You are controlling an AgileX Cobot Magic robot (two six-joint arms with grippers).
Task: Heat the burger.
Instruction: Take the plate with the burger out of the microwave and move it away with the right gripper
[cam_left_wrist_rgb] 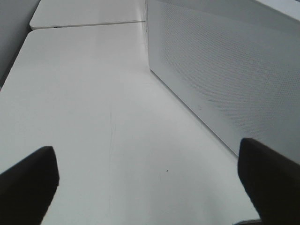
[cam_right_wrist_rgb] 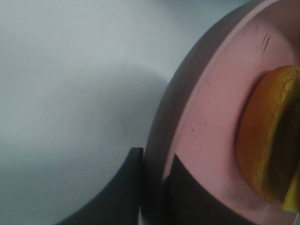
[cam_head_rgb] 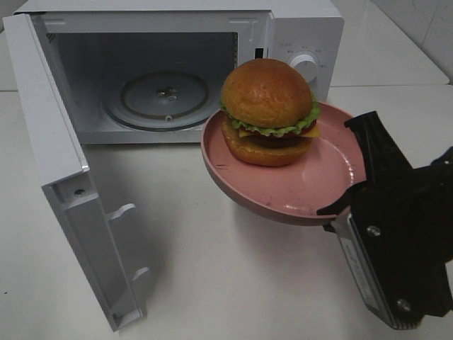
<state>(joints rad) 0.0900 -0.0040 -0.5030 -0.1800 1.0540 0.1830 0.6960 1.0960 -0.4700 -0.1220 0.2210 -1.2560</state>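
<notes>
Before microwave (cam_head_rgb: 177,78): burger (cam_head_rgb: 267,113) on plate (cam_head_rgb: 297,191); right hand (cam_head_rgb: 345,202) clamped on rim.

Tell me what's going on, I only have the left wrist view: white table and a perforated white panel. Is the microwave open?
Observer: Yes. The microwave door is swung wide, and the glass turntable inside is bare.
Operator: Where's the burger?
Observer: The burger sits on a pink plate held above the table, in front of the microwave's opening.
Operator: Who's holding the plate?
Observer: The right gripper is clamped on the plate's rim, one finger above it and one below.
Operator: And my left gripper?
Observer: The left gripper is open and empty, and it is out of the overhead frame.
</notes>
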